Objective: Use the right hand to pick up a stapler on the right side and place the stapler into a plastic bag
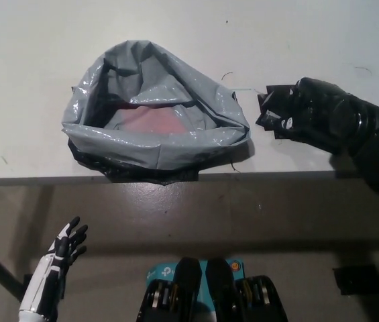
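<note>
A grey plastic bag (154, 114) lies open on the white table (176, 33), its mouth facing up, with something pinkish inside. Just right of the bag, my black right hand (306, 114) is shut on a black stapler (273, 111), whose end sticks out to the left of the fingers. The stapler is near the table surface; I cannot tell if it touches. My white left hand (58, 265) rests at the lower left, below the table edge, fingers spread and holding nothing.
The table's front edge (176, 178) runs across the middle of the view, with grey floor below it. A dark flap of bag material sticks out under the bag at the edge.
</note>
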